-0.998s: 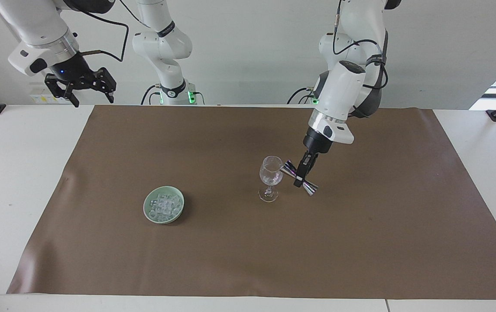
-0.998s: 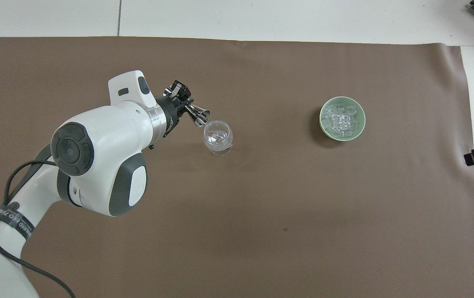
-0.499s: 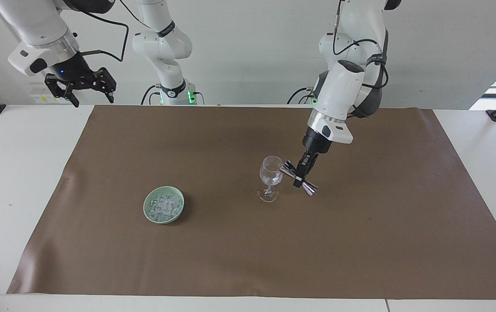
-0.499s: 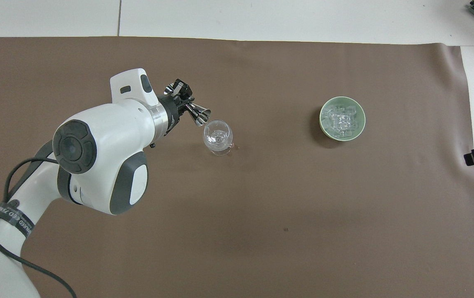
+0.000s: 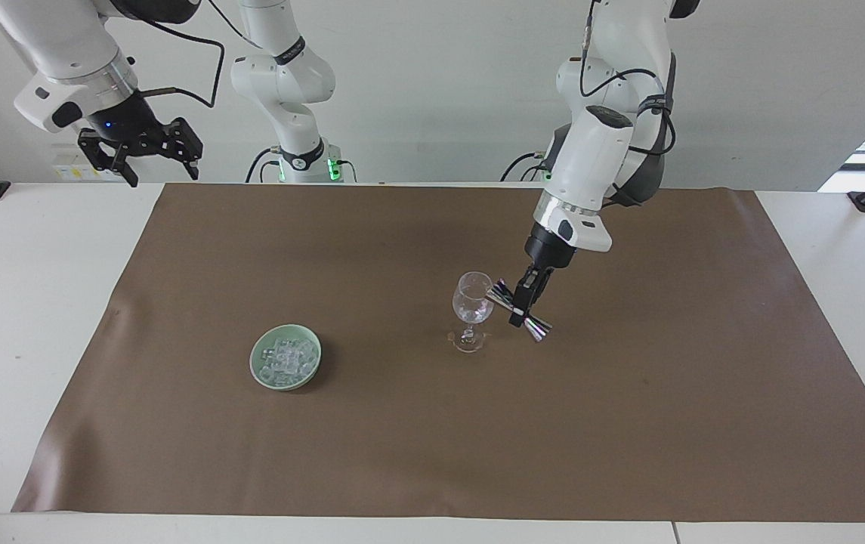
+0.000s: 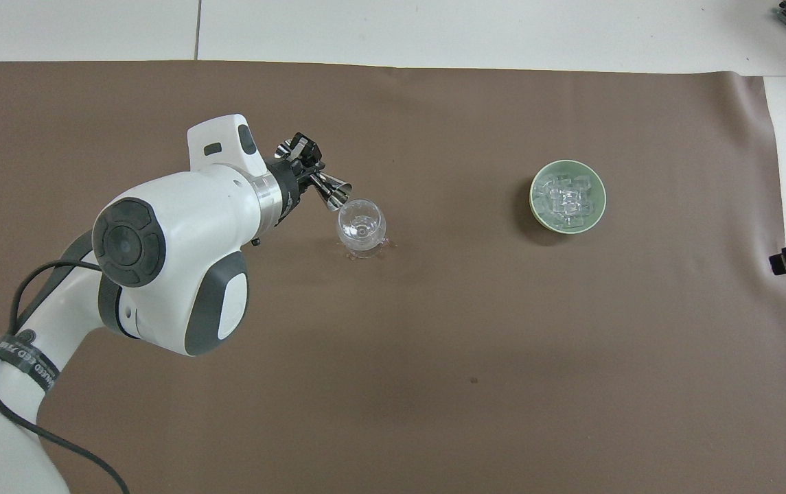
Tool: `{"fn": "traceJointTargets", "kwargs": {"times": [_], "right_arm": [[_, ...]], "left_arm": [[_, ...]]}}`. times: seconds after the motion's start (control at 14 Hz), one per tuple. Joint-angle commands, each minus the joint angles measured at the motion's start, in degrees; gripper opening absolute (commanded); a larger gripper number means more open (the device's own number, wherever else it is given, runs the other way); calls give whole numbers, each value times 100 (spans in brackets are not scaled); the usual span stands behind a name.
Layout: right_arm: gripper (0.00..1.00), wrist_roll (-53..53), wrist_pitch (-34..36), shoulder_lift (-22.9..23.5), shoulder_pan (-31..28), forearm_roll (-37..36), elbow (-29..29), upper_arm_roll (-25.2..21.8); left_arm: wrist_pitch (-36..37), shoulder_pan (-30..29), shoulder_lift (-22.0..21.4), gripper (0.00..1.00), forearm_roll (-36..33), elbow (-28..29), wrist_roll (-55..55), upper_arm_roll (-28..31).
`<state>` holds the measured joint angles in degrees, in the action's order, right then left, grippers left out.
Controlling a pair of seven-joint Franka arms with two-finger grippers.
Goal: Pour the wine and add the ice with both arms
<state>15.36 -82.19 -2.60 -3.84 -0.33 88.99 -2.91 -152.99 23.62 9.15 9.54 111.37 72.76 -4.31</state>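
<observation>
The left pincer (image 5: 522, 308) is clamped tight on the waist of a shiny metal jigger (image 5: 520, 310), and it holds this jigger tilted in the air just beside the bowl of the stemmed glass (image 5: 471, 311). One mouth of the jigger (image 6: 329, 190) points to the rim of the glass (image 6: 361, 227) and seems to touch it or almost touch it; I cannot tell which. Compared with one second ago, the left arm has held nearly still, so the jigger sits at the same height against the glass. The glass has also stayed in place on the brown mat (image 5: 628, 423), and in the overhead view small wet glints of the wine (image 6: 386, 245) now show on the mat around its foot. Whether there is wine inside the glass I cannot tell.

The ice (image 5: 285, 360) lies heaped in the green bowl (image 5: 254, 369), well apart from the left pincer, toward the right arm's end of the desk (image 5: 39, 317); it has not moved.

The right pincer (image 5: 141, 155) waits with its fingers spread wide and empty, raised over the desk edge by its own base, same as before
</observation>
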Motion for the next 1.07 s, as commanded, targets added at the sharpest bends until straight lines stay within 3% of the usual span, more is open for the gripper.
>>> {"fn": "traceJointTargets", "kwargs": {"times": [0.0, 1.0], "right_arm": [[100, 2, 37, -65, -12, 33, 22, 9], [100, 2, 37, -65, -12, 33, 22, 9]], "left_arm": [[234, 73, 8, 0, -276, -142, 133, 71], [568, 55, -27, 0, -471, -282, 98, 71]]}}
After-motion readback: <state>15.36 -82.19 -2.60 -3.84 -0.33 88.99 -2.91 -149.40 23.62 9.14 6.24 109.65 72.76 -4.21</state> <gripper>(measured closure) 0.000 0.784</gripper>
